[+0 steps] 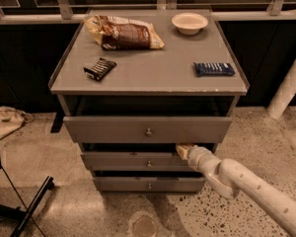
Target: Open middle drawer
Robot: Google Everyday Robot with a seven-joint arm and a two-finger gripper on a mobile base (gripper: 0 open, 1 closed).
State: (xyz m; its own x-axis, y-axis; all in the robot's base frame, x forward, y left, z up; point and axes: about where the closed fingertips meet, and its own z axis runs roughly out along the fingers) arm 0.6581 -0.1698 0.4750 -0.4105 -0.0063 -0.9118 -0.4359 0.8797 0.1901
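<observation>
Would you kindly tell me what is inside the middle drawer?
Only a dark gap shows above the middle drawer; the top drawer covers its inside. The end effector sits at the middle drawer's top edge.

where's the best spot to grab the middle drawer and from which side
Its small round knob at the front's centre, approached straight from the front; the middle drawer face is otherwise flat. The hand sits at its upper edge, right of the knob.
</observation>
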